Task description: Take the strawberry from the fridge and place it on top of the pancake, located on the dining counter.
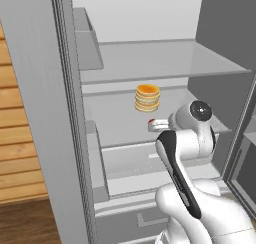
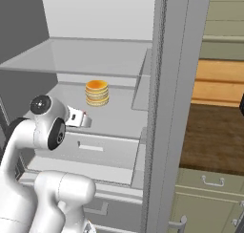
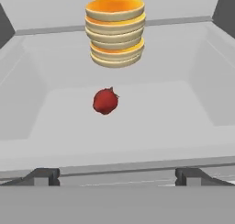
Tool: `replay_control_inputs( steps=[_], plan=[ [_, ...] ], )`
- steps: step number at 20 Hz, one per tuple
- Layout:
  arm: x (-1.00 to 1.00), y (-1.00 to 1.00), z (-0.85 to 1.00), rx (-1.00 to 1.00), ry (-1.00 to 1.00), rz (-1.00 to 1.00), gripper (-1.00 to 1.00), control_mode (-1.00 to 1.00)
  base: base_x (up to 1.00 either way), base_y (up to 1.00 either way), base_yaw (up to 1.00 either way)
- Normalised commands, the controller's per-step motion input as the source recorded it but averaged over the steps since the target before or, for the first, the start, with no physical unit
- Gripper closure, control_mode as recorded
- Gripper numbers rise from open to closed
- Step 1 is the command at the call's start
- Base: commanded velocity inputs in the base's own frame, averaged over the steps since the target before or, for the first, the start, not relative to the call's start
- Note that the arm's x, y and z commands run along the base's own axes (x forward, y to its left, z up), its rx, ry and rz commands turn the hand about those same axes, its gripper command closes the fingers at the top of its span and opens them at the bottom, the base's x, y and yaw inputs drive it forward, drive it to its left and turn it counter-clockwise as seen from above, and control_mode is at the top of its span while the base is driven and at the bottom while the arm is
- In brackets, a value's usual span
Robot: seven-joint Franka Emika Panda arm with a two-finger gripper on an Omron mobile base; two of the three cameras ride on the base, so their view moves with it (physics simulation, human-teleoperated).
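The fridge [image 1: 45,88] stands open, white shelves showing. The strawberry [image 3: 105,101], tiny and dark red, lies on the middle shelf [image 3: 151,122], a short way ahead of my gripper [image 3: 118,177]. Both fingertips [image 3: 43,176] are spread wide with nothing between them, so the gripper is open. From the base, my gripper [image 1: 154,124] reaches over the shelf's front edge, and the strawberry [image 1: 151,121] is a red speck at its tip. In the right base view, gripper [image 2: 82,119] and strawberry [image 2: 85,113] are again close together. The plated pancake and the dining counter are out of view.
An orange-topped pancake stack [image 1: 147,98] without a plate stands on the same shelf behind the strawberry. Another shelf [image 1: 150,63] hangs above and a drawer [image 1: 145,158] sits below. Door bins flank the opening. A brown worktop [image 2: 214,136] over greenish cabinets lies to the right.
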Motion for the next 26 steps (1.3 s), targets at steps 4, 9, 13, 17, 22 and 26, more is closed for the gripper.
replay_control_inputs(
  steps=[4, 9, 13, 17, 22, 26],
  plan=[
    [0.62, 0.00, -0.02, 0.00, 0.09, 0.00, -1.00, -1.00, 0.00, 0.00, 0.00],
    [0.48, 0.01, -0.12, 0.00, 0.03, 0.00, -1.00, -1.00, 0.00, 0.00, 0.00],
    [0.31, 0.09, -0.10, 0.00, 0.00, 0.00, -1.00, -1.00, 0.00, 0.00, 0.00],
    [0.11, 0.16, -0.23, 0.00, 0.01, 0.00, -1.00, -1.00, 0.00, 0.00, 0.00],
    [0.30, 0.09, -0.16, 0.00, 0.04, 0.00, -1.00, -1.00, 0.00, 0.00, 0.00],
    [0.33, 0.08, -0.14, 0.00, 0.00, 0.00, -1.00, -1.00, 0.00, 0.00, 0.00]
  ],
)
